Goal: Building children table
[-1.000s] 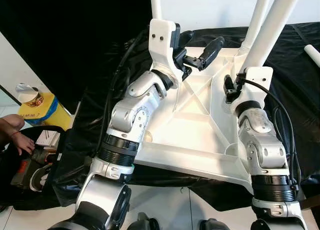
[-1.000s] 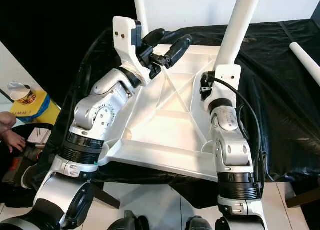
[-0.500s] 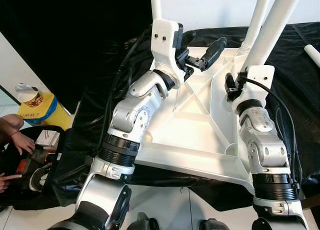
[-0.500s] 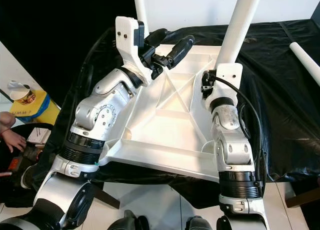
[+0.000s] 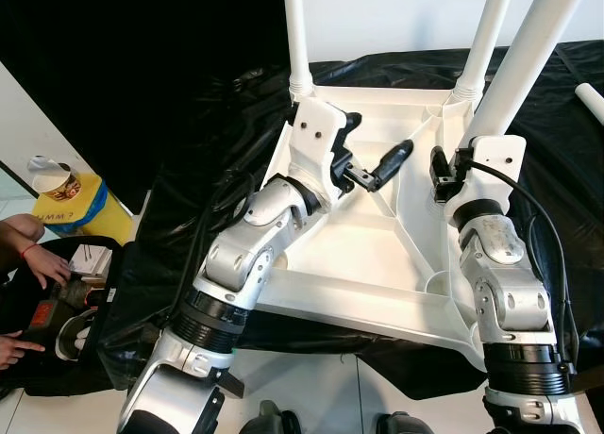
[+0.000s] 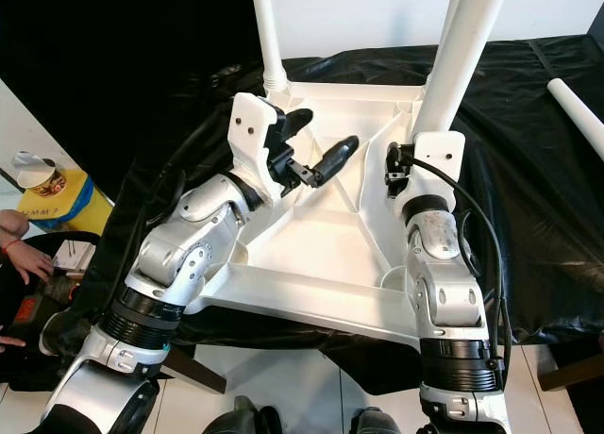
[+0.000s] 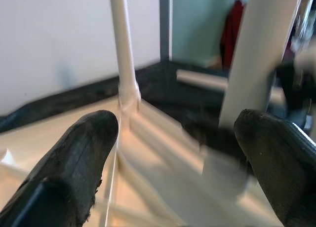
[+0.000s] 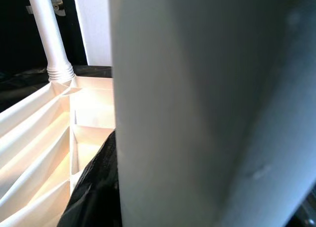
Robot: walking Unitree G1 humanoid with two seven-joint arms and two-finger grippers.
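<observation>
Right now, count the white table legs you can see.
4 white tubular table legs: upright at the far-left corner, upright at the far-right corner, upright at the right hand, and lying on the black cloth.

A desk draped in crinkled black plastic sheeting (image 5: 236,123) carries the work. Directly on it lies a white moulded plastic tabletop (image 6: 321,236), upside down with its ribbed underside showing — its near edge juts past the desk's front. A loose white plastic leg tube (image 6: 576,104) lies on the sheeting, well apart on the right.
</observation>
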